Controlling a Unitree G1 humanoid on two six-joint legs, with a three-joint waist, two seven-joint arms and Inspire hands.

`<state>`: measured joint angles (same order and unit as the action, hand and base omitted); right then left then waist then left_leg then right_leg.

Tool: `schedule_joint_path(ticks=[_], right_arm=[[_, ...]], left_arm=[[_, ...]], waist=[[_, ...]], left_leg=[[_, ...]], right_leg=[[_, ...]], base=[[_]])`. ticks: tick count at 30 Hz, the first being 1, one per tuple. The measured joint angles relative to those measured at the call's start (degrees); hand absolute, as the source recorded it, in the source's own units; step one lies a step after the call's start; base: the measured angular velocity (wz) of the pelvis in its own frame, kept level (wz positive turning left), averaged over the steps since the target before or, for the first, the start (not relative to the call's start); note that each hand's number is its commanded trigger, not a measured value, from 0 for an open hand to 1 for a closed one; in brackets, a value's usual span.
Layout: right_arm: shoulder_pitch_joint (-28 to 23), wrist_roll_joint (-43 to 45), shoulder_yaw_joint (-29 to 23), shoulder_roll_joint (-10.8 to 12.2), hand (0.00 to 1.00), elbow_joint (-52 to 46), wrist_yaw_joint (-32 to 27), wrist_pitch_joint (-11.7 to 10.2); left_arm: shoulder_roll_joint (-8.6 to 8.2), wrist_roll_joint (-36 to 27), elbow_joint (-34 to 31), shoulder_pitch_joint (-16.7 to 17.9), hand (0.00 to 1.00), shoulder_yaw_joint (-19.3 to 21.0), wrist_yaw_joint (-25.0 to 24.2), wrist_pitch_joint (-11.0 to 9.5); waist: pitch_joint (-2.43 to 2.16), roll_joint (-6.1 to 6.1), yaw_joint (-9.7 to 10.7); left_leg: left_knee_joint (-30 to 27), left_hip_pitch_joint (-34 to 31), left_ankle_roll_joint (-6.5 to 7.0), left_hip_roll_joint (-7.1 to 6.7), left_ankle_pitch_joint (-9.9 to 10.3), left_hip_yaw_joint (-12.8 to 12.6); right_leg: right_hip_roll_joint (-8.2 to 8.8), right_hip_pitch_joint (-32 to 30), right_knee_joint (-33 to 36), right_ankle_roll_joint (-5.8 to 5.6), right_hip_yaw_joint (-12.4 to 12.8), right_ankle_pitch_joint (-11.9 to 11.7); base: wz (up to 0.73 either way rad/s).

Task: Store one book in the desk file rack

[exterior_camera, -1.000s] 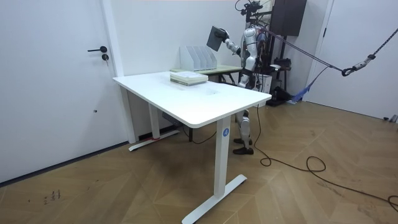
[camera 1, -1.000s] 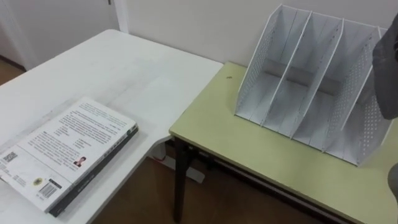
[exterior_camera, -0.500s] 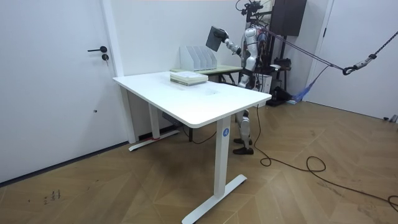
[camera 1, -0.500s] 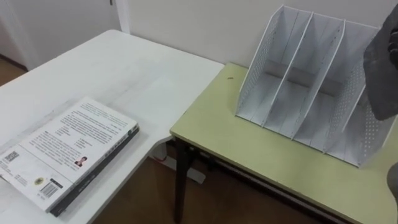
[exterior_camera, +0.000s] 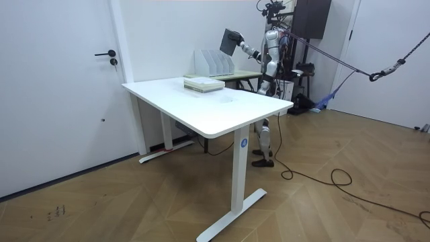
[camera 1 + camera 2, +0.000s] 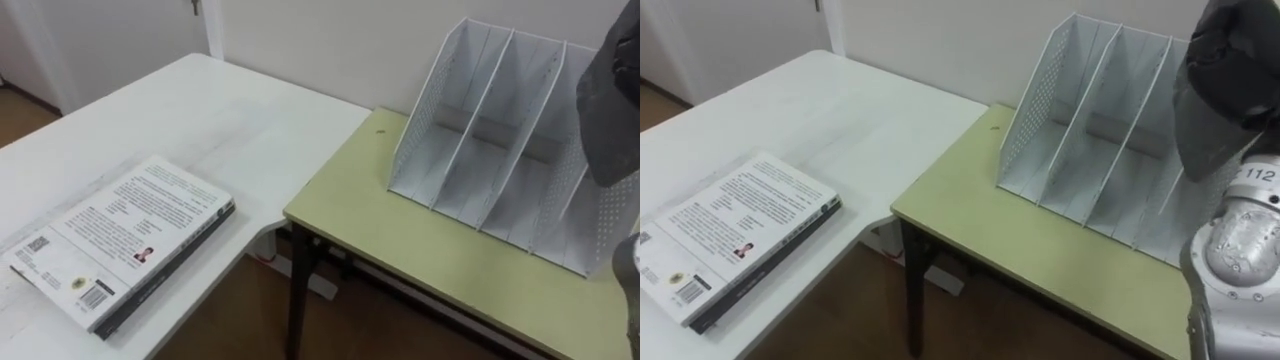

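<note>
Moved: the book [image 6: 607, 100] has edged across toward the rack [image 6: 480, 130] and now hangs over its right end. The eye views' slight shift is my head's own.
Right robot hand [image 6: 1240, 230]: raised at the rack with the book at its end. How it grips is hidden, so I cannot tell.
Left robot hand [image 5: 261, 86]: low at my side, too small to read.
Done: book lifted and brought to the rack.
Left: lower it into a slot and let go. Every slot I can see is empty.
Rack: white, perforated sloping sides, thin upright dividers, on the green bench [image 6: 420, 250].
Book: dark, matt, flat.
Stack [image 6: 125, 240]: pale printed cover, lying flat on the white bench [image 6: 200, 110].
</note>
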<state>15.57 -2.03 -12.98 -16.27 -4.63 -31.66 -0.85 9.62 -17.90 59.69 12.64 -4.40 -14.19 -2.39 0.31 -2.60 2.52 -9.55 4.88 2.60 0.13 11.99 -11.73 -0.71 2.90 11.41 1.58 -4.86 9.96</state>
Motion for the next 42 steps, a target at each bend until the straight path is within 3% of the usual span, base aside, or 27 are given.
schedule_joint_path(ticks=[4, 8, 12, 22, 26, 31, 35, 42], right_arm=[[0.25, -1.57, 0.54, -0.38, 1.0, 1.93, -0.03, 1.71], [2.39, -2.17, 0.6, -2.86, 1.0, 5.3, -0.27, 3.39], [4.35, -2.15, 0.64, -3.66, 1.0, 6.94, -0.64, 4.42], [12.05, -1.91, 0.57, -4.67, 1.0, 18.01, -1.85, 5.53], [12.69, -2.27, 0.67, -7.13, 1.0, 22.55, -1.76, 5.88], [12.92, -6.59, 0.66, -9.95, 1.0, 25.57, -1.78, 6.01], [15.99, -13.2, 0.6, -11.51, 1.0, 29.12, -1.54, 7.69], [20.5, -16.0, 0.56, -11.91, 1.0, 35.26, 2.35, 9.07]], left_arm=[[0.02, -0.02, -0.06, -0.23, 0.0, -0.24, 0.05, 0.78], [0.04, 0.01, -0.06, -0.6, 0.0, -0.21, -0.06, 1.2], [0.16, 0.2, -0.48, -0.69, 0.0, -0.03, -0.41, 2.27], [0.43, 1.17, -0.27, -0.81, 0.0, 2.68, -1.27, 2.86], [0.81, 1.17, -0.36, -0.81, 0.0, 3.17, -0.97, 2.82], [0.85, 1.3, -0.67, -0.85, 0.0, 3.71, -1.05, 3.58], [0.87, 1.23, -0.83, -0.87, 0.0, 4.18, -1.24, 4.69], [0.96, 1.87, -1.66, -0.82, 0.0, 4.42, -1.14, 5.92]], waist=[[-0.02, 0.02, -0.22], [-0.03, 0.04, -1.08], [-0.12, -0.03, -1.38], [-0.37, -1.95, -1.7], [-0.52, -3.02, -2.32], [-0.57, -3.12, -2.87], [-0.58, -3.11, -2.73], [-0.59, -3.09, -2.5]], left_leg=[[0.01, -0.11, 0.0, -0.03, 0.0, 0.03], [0.02, -0.21, 0.01, -0.05, 0.0, 0.04], [-0.05, -0.29, 0.0, -0.08, -0.02, 0.42], [-0.66, -0.39, 0.0, -0.1, -0.04, 0.9], [-1.25, -0.88, 0.01, -0.13, -0.03, 1.34], [-1.09, -1.47, 0.05, -0.27, -0.08, 2.43], [-1.08, -1.33, -0.04, -0.31, -0.23, 2.48], [-1.33, -1.35, -0.02, -0.71, -0.24, 3.08]], right_leg=[[0.02, -0.03, 0.0, 0.0, 0.0, 0.0], [0.05, -0.06, 0.05, 0.0, -0.04, 0.0], [0.12, -0.07, 0.08, -0.01, -0.53, 0.01], [0.46, -0.01, 0.25, -0.01, -2.6, 0.01], [0.78, 0.01, 0.2, 0.02, -4.43, -0.01], [0.82, 0.03, 0.19, 0.07, -5.06, -0.04], [0.74, 0.03, 0.15, 0.07, -4.93, -0.04], [0.86, 0.1, 0.18, 0.07, -5.55, -0.04]], base=[[0.0], [0.0], [0.04], [0.02], [0.07], [0.07], [0.01], [0.04]])
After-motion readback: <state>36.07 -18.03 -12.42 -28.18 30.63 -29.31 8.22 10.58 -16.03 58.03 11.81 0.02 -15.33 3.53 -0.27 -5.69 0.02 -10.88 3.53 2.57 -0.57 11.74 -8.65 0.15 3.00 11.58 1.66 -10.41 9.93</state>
